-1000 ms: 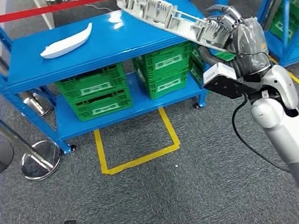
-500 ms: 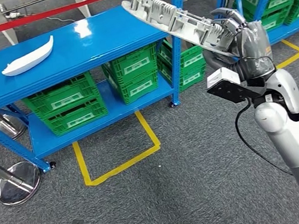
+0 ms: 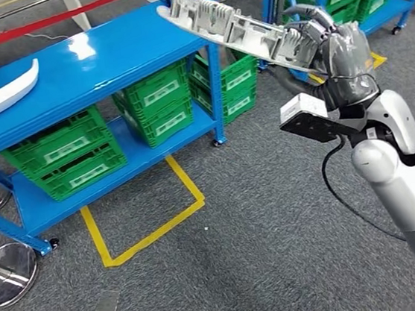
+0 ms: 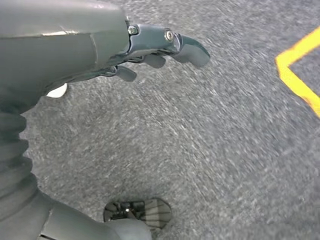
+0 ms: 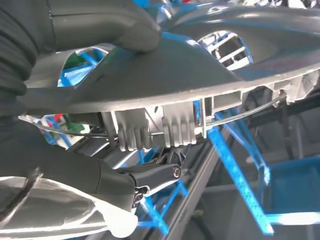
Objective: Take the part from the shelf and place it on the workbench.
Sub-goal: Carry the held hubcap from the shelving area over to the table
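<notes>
While the right hand [image 3: 316, 38] clamps the grey part [image 3: 224, 22], its fingers [image 3: 305, 15] mostly hide behind it.

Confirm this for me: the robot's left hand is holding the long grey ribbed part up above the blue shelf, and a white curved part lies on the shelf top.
Wrong hand. The right hand holds the long grey part, as the head view shows; the left hand hangs over the carpet holding nothing. The white curved part does lie on the blue shelf.

Right hand [image 3: 316, 38] hides part's [image 3: 224, 22] end.
</notes>
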